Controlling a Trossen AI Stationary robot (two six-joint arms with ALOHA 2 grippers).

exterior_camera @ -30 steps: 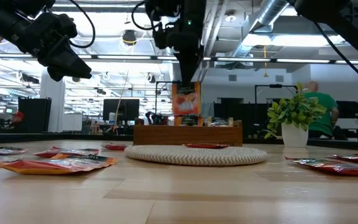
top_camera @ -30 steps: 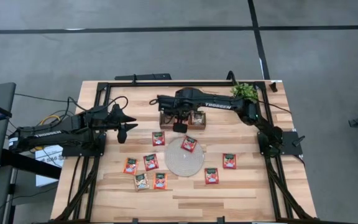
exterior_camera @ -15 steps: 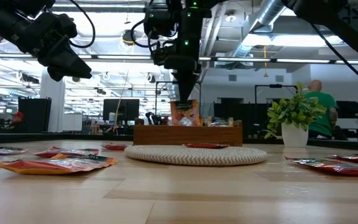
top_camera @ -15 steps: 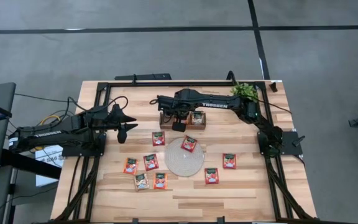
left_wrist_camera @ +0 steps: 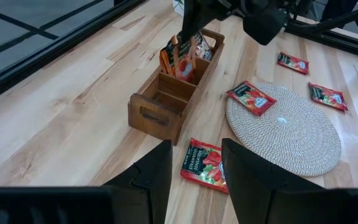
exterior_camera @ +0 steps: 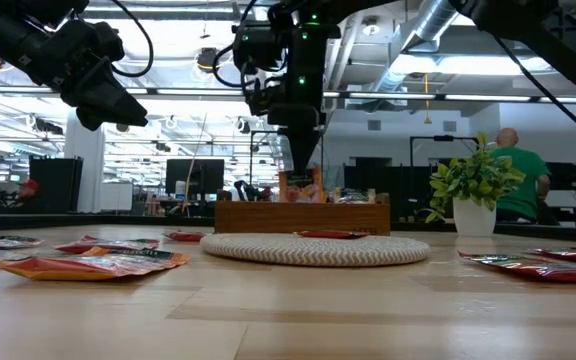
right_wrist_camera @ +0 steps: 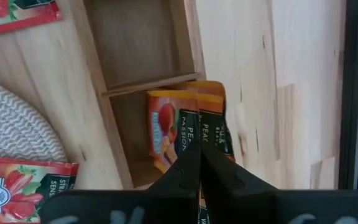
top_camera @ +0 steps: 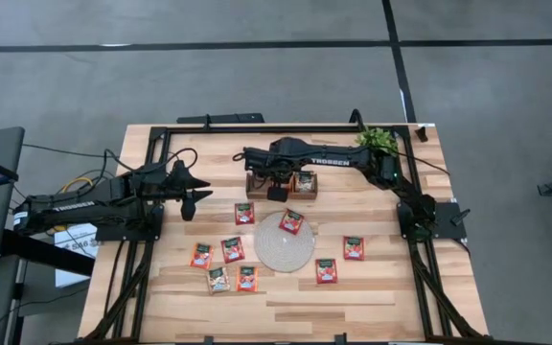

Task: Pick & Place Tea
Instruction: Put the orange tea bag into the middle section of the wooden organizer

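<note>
Here my right end effector (right_wrist_camera: 194,163) is clenched on an orange tea sachet (right_wrist_camera: 199,127), held upright in the middle compartment of the wooden tray (left_wrist_camera: 166,102). My left end effector (left_wrist_camera: 194,165), fingers spread and empty, hovers near the tray's end.

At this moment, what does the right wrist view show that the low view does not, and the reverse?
Only the right wrist view: the brown wooden tray's compartments seen from above, one empty, the next receiving the orange square tea sachet; a red sachet on the round woven mat.

Only the low view: the left end effector raised at the side, a small potted green plant, a person in green in the room beyond.

Both: the right end effector shut on the orange sachet, lowered at the tray.
</note>
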